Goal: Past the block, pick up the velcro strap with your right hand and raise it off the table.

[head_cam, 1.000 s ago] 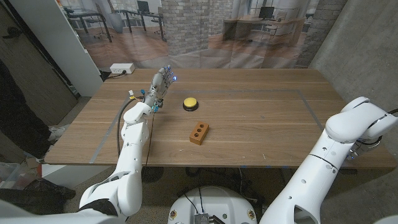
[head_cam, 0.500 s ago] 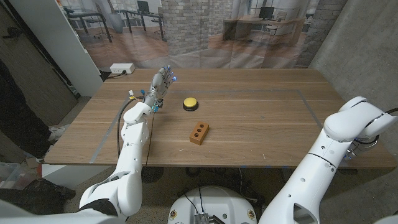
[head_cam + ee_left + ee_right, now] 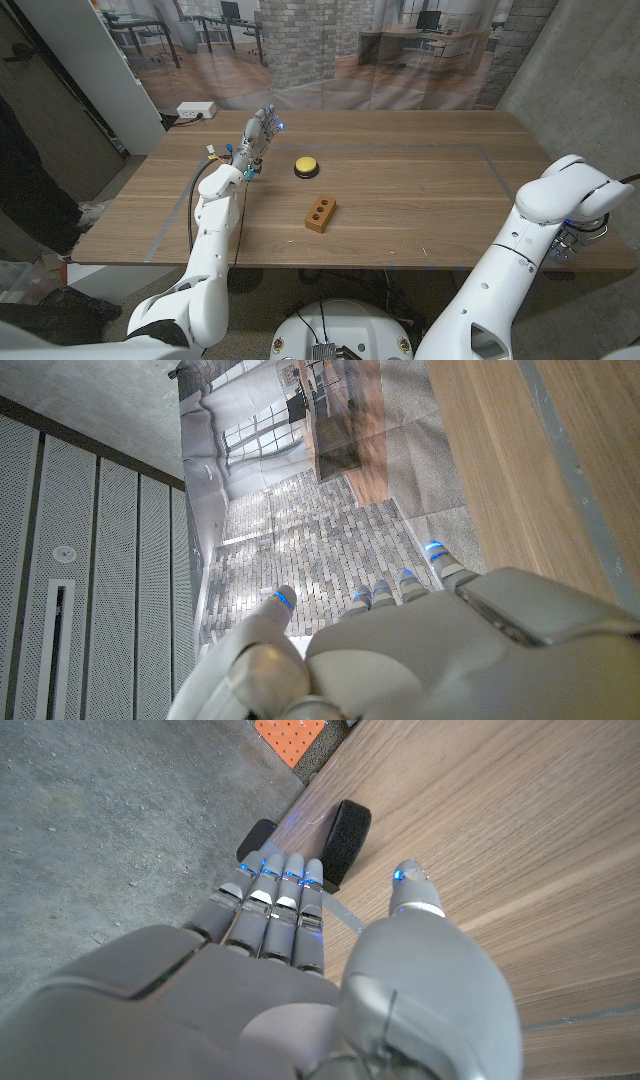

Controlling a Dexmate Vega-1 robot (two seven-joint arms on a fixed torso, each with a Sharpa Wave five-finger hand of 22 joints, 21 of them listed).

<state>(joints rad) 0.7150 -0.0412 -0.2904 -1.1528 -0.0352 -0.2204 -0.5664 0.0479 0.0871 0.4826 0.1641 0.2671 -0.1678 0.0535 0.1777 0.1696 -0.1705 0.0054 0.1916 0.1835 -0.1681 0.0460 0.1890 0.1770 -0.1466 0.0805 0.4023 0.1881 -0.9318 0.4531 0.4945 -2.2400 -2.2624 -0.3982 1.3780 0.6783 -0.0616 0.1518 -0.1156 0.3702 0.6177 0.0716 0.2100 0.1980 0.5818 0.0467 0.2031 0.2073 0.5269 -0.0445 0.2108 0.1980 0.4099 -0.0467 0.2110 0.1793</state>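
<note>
Our right hand [image 3: 300, 970] hangs, seemingly beside the table's [image 3: 420, 190] right edge, fingers [image 3: 285, 910] partly bent and holding nothing. We cannot spot the velcro strap. Past the block [image 3: 320, 213] we see a yellow button [image 3: 307, 167], so we should reach across slowly, searching.

Even, diffuse indoor light; the head view is moderately bright and sharp throughout. The table [image 3: 400, 190] shows no glare, and the block [image 3: 320, 213] and yellow button [image 3: 306, 167] cast only faint, soft shadows. The far backdrop is slightly paler than the dim left edge. In the wrist views the left hand [image 3: 400, 660] and right hand [image 3: 290, 980] lie close to the lens and appear softly blurred, with blue fingertip lights glowing; straight lines bow towards the frame edges.
</note>
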